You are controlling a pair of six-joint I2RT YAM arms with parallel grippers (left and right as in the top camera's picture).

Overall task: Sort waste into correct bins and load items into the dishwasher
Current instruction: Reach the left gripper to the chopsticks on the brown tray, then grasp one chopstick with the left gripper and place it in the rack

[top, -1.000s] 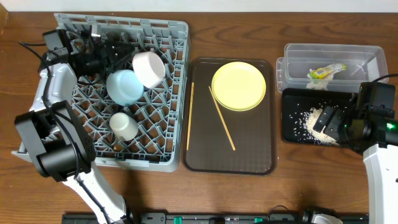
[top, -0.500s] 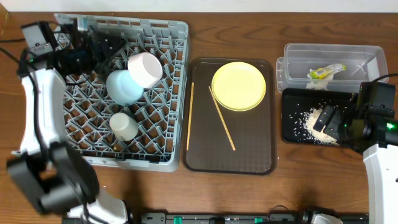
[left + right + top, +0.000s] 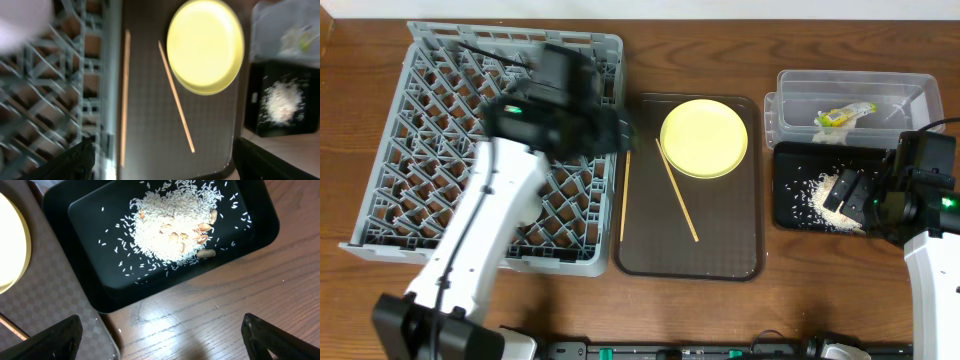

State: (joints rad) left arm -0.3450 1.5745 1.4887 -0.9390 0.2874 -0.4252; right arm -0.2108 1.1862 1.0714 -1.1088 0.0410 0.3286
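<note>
As viewed from overhead and wrist cameras, recorded left gripper (image 3: 162, 150) at right edge of grey rack (image 3: 430, 150), fingers spread wide, holding nothing. Logged right gripper (image 3: 162, 327) likewise parted and empty over black tray (image 3: 790, 218), right of frame, rice (image 3: 825, 195) heaped inside. Found wrapper (image 3: 840, 116) in clear tub (image 3: 800, 85), upper right. Listed yellow plate (image 3: 704, 138) and two chopsticks (image 3: 677, 190) on brown tray (image 3: 650, 250), centre, one chopstick just beside plate.

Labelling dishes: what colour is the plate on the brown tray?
The plate is pale yellow, clearest in the overhead view.
</note>
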